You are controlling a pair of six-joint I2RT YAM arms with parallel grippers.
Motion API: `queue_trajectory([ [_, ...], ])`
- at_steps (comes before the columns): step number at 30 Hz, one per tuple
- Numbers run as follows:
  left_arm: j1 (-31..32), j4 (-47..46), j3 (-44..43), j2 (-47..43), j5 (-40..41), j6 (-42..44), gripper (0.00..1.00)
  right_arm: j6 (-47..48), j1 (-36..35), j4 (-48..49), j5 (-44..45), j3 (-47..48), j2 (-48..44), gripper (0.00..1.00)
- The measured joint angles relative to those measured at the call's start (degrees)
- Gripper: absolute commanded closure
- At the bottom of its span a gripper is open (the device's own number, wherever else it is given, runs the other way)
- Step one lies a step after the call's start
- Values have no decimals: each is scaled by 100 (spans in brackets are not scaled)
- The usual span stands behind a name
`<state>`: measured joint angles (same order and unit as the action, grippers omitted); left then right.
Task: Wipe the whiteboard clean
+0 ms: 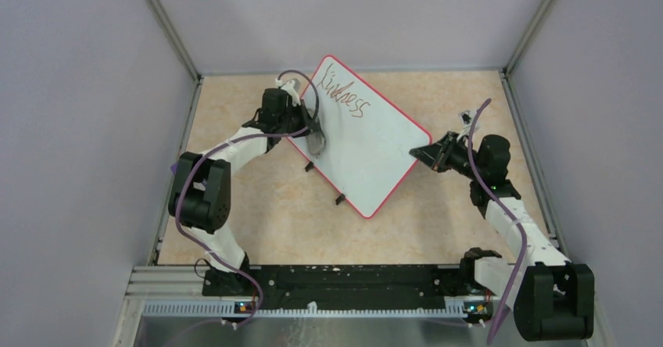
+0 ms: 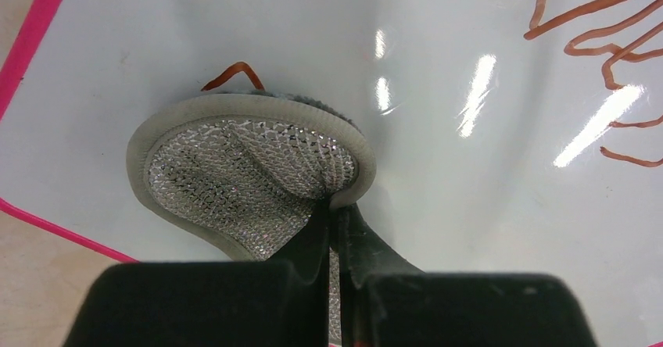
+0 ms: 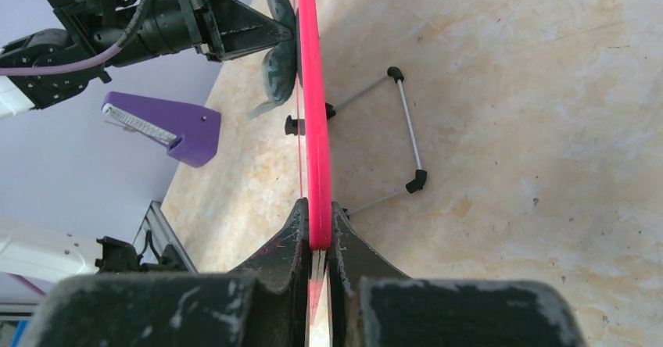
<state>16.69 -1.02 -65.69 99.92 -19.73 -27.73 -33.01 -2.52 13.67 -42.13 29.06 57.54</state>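
**A:** Where does the whiteboard (image 1: 367, 152) sit?

**B:** In the far half of the bench (image 1: 250, 230), about midway between the left and right edges. One corner reaches almost to the far edge. It is propped on its wire stand (image 3: 406, 128), not lying flat. The brown handwriting (image 1: 344, 97) runs along the part nearest the far edge.

**A:** And the fingers?

**B:** The right gripper (image 3: 319, 230) is pinching the pink rim (image 3: 313, 89) on the side facing the right edge, one finger on each face. The left gripper (image 2: 336, 230) has its fingers pressed together on the edge of a grey mesh wiping pad (image 2: 242, 175). The pad lies against the board's face near the left-hand rim, and a short brown stroke shows just past it.

**A:** How will the board handle?

**B:** I'd judge it light and stiff, with a glossy, slippery face, going by the glare. On that thin stand it probably skates or tips if pushed from the front, so bracing it at the rim looks right. The rim is the only place a narrow pinch can get hold. The pad looks soft and folds where it is clamped, so firm pressure should flatten it onto the writing.

**A:** Any risk?

**B:** A hard wipe could twist the board out of the rim pinch.
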Motion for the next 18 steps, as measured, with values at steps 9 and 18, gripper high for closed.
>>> queue_trajectory([
  [9,481,782,-1073,225,260,234,100,4,0,-85,-2,0,-9,100],
  [18,466,302,-946,221,59,120,100,20,0,-68,-2,0,-15,100],
])
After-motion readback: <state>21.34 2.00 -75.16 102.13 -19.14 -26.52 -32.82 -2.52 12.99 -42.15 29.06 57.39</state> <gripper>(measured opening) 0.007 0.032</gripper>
